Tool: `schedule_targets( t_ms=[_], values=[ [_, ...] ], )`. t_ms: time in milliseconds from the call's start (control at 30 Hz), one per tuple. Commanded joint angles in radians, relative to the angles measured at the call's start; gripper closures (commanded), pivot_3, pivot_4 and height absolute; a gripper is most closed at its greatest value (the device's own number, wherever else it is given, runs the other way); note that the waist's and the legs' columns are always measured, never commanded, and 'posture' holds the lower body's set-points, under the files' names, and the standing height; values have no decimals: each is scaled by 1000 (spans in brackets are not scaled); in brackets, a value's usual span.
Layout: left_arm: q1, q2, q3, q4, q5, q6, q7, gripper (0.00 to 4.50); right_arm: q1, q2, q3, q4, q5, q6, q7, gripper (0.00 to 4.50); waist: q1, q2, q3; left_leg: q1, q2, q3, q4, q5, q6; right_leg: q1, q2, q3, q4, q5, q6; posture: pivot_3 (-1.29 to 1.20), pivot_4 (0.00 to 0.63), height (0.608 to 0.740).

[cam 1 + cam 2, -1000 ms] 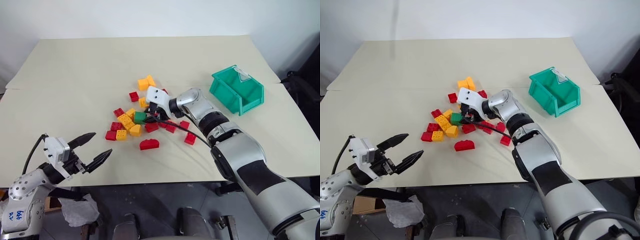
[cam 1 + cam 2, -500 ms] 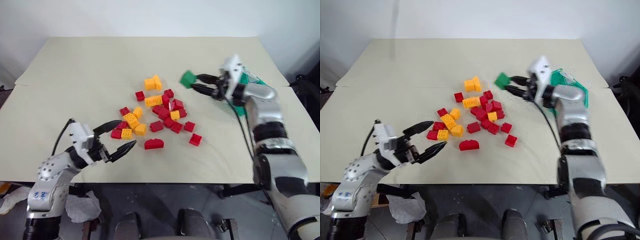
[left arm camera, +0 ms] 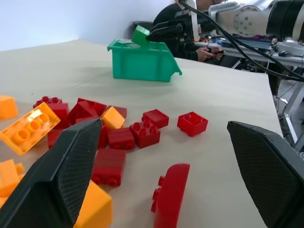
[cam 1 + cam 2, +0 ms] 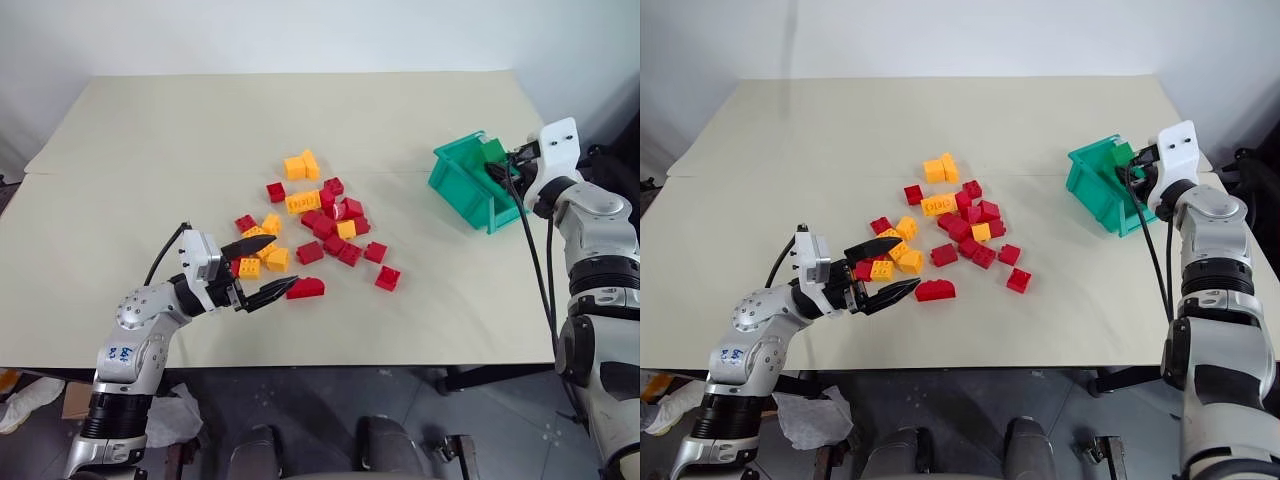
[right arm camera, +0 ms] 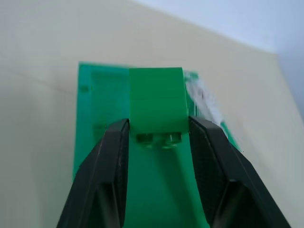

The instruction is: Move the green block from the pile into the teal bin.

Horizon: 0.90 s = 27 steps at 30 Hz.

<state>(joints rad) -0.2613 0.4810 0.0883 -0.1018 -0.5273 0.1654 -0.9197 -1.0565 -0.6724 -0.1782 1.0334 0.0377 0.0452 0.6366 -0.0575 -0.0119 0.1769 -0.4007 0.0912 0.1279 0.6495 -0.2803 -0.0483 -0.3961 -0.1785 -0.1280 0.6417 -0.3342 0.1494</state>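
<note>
While the left gripper (image 4: 262,271) hovers at the near edge of the counter (image 4: 150,130) with its two black fingers spread wide and nothing between them, it plays no visible part in the carry. Its fingertips sit just beside the nearest bricks of the pile (image 4: 310,225), close to a red arched brick (image 4: 306,288) lying at the near fringe.

Further in, the pile is a loose scatter of red and yellow-orange bricks with no green one left among them, so the picking step looks finished.

Off to the robot's right and farther back stands the teal bin (image 4: 455,187), resting on the counter well apart from the pile. The right gripper (image 4: 1127,160) is above it, pinching the green block (image 5: 157,104) between its fingertips. In the right wrist view the block sits squarely between the two fingers with the bin's open interior directly beyond it, and the left wrist view shows the block held just over the bin's top edge rather than inside.

By my reading, the transport is essentially complete and the release is what remains: the fingers have to part so the block drops into the bin. It seems well lined up over the opening, though I cannot tell exactly how far above the bin floor it hangs.
</note>
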Motion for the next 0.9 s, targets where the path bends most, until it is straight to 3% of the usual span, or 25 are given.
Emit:
schedule_targets(
  t_ms=[33, 167, 233, 300, 367, 433, 600, 767, 900],
  values=[
    [15, 3, 21, -17, 7, -31, 0, 0, -33, -16, -4, 5, 5, -30, -16, 2084, 1, 0, 0, 0, 0, 0, 0, 0, 0, 0, 0, 0, 0, 0, 0, 0, 150, 740],
    [32, 9, 41, -23, 11, -37, 14, 0, -17, -35, -19, -28, 27, -81, 8, 639, 1, 0, 0, 0, 0, 0, 0, 0, 0, 0, 0, 0, 0, 0, 0, 0, 150, 740],
    [37, 25, 59, -17, 3, -34, 5, 0, 22, -47, -37, -95, 75, -141, 119, 35, 3, 0, 0, 0, 0, 0, 0, 0, 0, 0, 0, 0, 0, 0, 0, 0, 150, 740],
    [43, 39, 73, -12, 0, -34, -5, 0, 72, -46, -57, -178, 139, -209, 240, 12, 5, 0, 0, 0, 0, 0, 0, 0, 0, 0, 0, 0, -1, 0, 0, 0, 150, 740],
    [54, 68, 104, 8, 20, -59, -10, 0, 211, -29, -77, -410, 289, -163, 428, 12, 8, 0, 0, -1, 0, -1, 0, 0, 0, 0, 0, -1, -1, 0, 0, 0, 150, 740],
    [68, 91, 135, 31, 38, -98, -15, 0, 350, -23, -74, -624, 394, -87, 522, 12, 16, 0, 0, 0, 0, -2, -1, 0, 0, 1, 0, -2, -2, 0, 0, 0, 150, 740],
    [151, 163, 210, 68, 88, -199, -27, 0, 728, -34, -88, -1107, 556, 96, 526, 12, 33, 0, 0, -1, 0, -2, -1, 0, 0, 2, 0, -3, -4, 0, 0, 0, 150, 740],
    [235, 187, 263, 90, 74, -216, -49, 0, 991, -42, -94, -1185, 501, -4, 586, 12, 37, -1, 0, -1, 0, -3, 1, -1, 1, 4, 0, -3, -6, 0, 0, 0, 150, 740],
    [247, 183, 264, 89, 84, -216, -34, 0, 1032, -70, -85, -1071, 422, -156, 654, 12, 35, -1, 0, -1, 0, -3, 3, -1, 2, 4, 0, -3, -5, 0, 0, 0, 150, 740]
  ],
)
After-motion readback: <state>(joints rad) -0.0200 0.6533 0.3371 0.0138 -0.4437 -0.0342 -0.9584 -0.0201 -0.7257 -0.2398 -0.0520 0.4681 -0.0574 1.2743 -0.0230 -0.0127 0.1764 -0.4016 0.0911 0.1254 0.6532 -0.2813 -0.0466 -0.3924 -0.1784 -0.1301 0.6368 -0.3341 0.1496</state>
